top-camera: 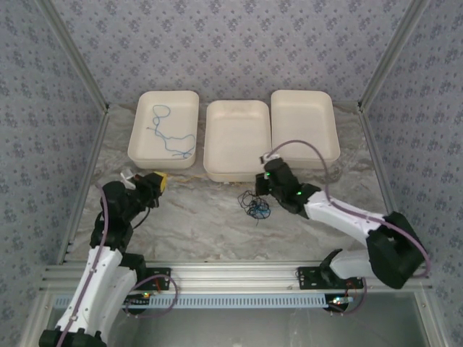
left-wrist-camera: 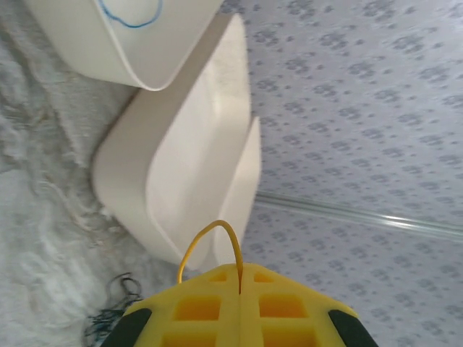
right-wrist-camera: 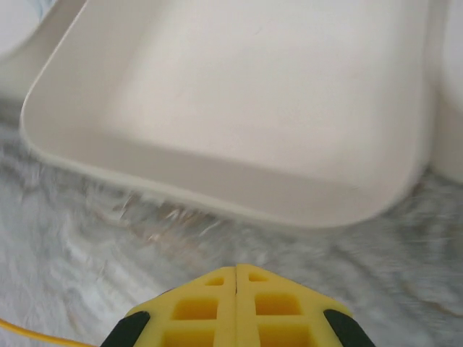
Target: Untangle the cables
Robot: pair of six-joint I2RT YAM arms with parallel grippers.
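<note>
Three white trays [top-camera: 236, 176] line the far edge of the marble table [top-camera: 195, 224], with walls close on both sides. The bare stretch in front is open. The tangle of black and blue cables [top-camera: 255, 206] lies there, just beside the right gripper [top-camera: 265, 181], whose pads are pressed together. Well apart to the left, the left gripper [left-wrist-camera: 239, 273] is clamped on a yellow cable [left-wrist-camera: 210, 231]. A blue cable [top-camera: 170, 134] lies in the left tray [top-camera: 139, 148].

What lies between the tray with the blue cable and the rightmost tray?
In the top view, the middle tray, with nothing visible in it, lies between the left tray holding the blue cable and the right tray.
</note>
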